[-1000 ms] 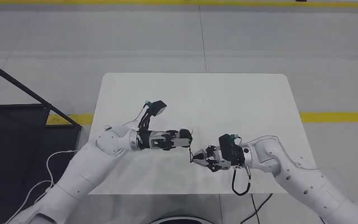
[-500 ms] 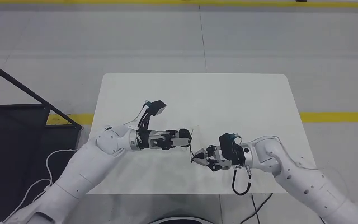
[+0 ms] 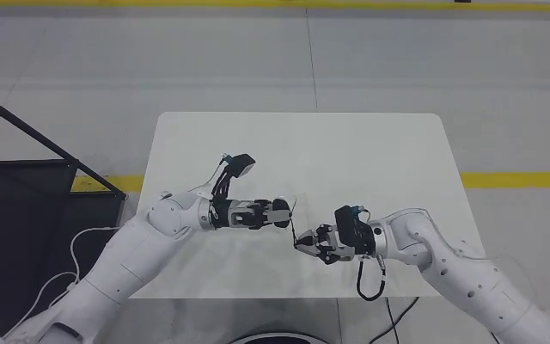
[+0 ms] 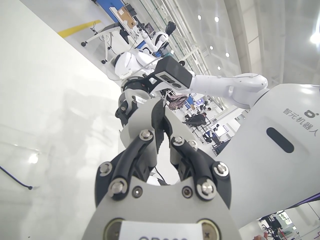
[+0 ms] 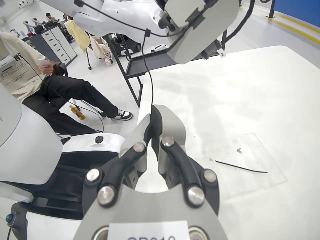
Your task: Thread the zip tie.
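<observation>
Both arms meet over the front-centre of the worktop [image 3: 361,146], with the gripper tips close together but not touching. On the left gripper [image 4: 163,112] the jaws are fully closed and pinch a thin black zip tie [image 5: 150,76] between the pads. On the right gripper [image 5: 152,117] the jaws are also closed tight on the same zip tie, further along the strap. The tie is held off the surface across the short gap between the two grippers. In the top view it reads as a short dark line from the left tip down to the right tip. In the right wrist view the strap rises out of the right jaws in a gentle curve toward the left gripper, with a small block on it near the top. I can't tell whether that block is the tie head, or whether the tail is through it. A second black zip tie [image 5: 240,167] lies flat on a clear plastic sheet [image 5: 260,151] on the worktop, near the right gripper and apart from both sets of jaws.
</observation>
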Available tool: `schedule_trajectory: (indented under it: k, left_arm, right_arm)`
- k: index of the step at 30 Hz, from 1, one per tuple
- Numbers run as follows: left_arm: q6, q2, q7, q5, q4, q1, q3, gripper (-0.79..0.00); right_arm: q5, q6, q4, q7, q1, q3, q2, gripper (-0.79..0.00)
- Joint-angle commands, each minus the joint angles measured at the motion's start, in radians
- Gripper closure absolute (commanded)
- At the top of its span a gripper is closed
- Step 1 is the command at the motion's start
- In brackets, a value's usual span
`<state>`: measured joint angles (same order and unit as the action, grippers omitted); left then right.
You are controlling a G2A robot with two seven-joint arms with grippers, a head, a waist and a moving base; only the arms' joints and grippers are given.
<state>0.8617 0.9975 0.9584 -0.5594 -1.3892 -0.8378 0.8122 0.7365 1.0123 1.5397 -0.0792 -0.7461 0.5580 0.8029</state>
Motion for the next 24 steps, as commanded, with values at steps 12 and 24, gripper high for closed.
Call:
schedule_trajectory:
  k: [12,24]
  left_arm:
    - [0.031,-0.004,-0.031,0.022,0.056,0.007,0.012,0.0]
    - [0.041,0.001,-0.048,0.062,0.094,-0.001,0.038,0.0]
  right_arm:
    - [0.072,0.0,0.018,-0.093,-0.028,0.045,-0.014,0.0]
    - [0.195,0.0,0.045,-0.23,-0.1,0.123,-0.033,0.0]
